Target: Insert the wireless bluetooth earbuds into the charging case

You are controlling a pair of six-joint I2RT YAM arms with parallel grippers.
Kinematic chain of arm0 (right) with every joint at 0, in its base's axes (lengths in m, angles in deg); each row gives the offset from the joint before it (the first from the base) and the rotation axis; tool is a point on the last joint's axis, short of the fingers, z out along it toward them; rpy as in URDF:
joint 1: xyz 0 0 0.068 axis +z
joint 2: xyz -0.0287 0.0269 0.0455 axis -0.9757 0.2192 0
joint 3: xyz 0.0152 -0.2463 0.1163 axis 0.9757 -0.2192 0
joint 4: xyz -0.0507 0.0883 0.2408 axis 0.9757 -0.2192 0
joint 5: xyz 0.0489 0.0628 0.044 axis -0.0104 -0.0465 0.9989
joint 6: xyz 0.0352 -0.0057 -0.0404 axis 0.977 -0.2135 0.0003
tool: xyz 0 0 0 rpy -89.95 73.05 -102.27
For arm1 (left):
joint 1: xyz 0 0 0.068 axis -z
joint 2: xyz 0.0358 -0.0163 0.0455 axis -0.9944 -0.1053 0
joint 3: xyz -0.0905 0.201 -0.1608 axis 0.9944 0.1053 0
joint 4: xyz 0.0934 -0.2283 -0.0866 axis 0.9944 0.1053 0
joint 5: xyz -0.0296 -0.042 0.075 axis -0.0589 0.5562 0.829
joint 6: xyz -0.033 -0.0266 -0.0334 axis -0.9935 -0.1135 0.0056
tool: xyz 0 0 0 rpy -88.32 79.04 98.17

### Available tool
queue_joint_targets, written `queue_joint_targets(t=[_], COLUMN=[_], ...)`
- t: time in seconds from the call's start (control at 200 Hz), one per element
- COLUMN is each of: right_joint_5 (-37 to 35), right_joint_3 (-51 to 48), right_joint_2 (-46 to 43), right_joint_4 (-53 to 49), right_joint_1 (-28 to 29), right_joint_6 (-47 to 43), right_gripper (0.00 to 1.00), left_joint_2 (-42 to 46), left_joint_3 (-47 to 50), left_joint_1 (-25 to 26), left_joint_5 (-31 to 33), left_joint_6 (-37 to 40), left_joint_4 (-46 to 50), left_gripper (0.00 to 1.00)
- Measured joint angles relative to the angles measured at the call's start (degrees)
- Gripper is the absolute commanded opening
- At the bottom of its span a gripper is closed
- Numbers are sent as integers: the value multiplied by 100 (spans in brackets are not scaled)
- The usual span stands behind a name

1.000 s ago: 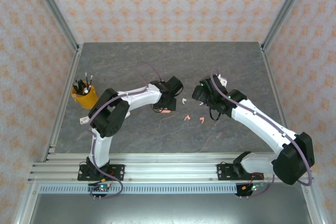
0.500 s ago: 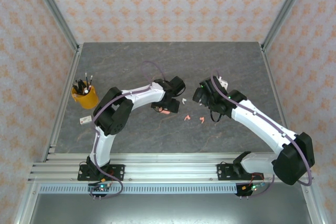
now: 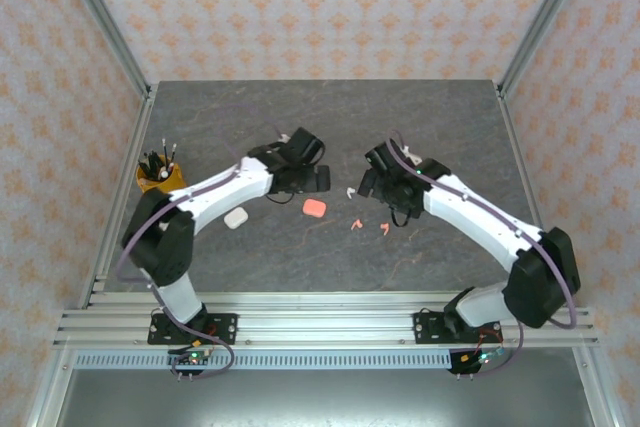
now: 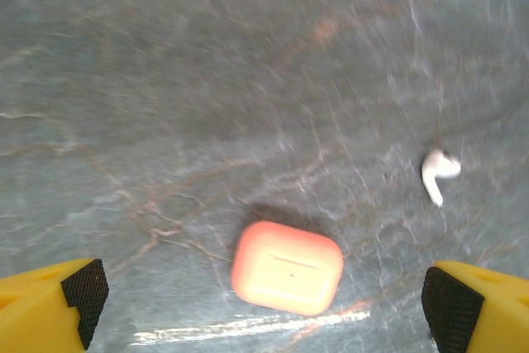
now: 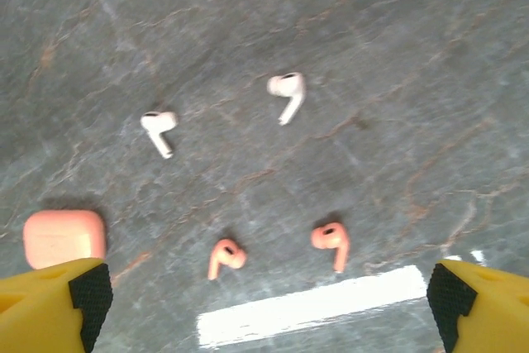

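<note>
Left tool (image 3: 315,180) near closed pink case (image 3: 314,207)

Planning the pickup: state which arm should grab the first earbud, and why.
Right, probably. The right gripper, open, hangs over all four earbuds, loose on the table. The left gripper, also open, sits above the pink case, one white earbud off to its side.

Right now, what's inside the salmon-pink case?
The pink case is shut, so its inside is hidden. Two white earbuds and two pink earbuds lie loose on the table outside it.
</note>
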Motion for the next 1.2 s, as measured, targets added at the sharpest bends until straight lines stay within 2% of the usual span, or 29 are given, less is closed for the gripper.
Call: queue_joint_targets(t=[0.175,0.375,0.515,0.851,1.201], right_joint_5=[153,199,243,562,820], right_joint_3=[1147,2693,3252,3827,4048], right_joint_2=[1123,2673,3414,4177,4577], right_joint_4=[-289,-798,-1056,-1231,-1193], right_joint_1=[472,1043,1248,1239,1237], right_joint_6=[267,520,658,669,649], right_gripper=[95,94,92,90,88], left_joint_2=[603,1182,1552,1932,1934], left_joint_3=[949,1847,2181,2465,2667], left_joint_1=[-546,-785,-1078,-1963,-2210], left_joint_5=[-136,-310,-409,-710,-944], left_joint_6=[-688,-1576,-2039,-2299,-2297], left_joint_4=[-448,-822,-988,-1178,-1257], left_gripper=[100,100,100,100,100])
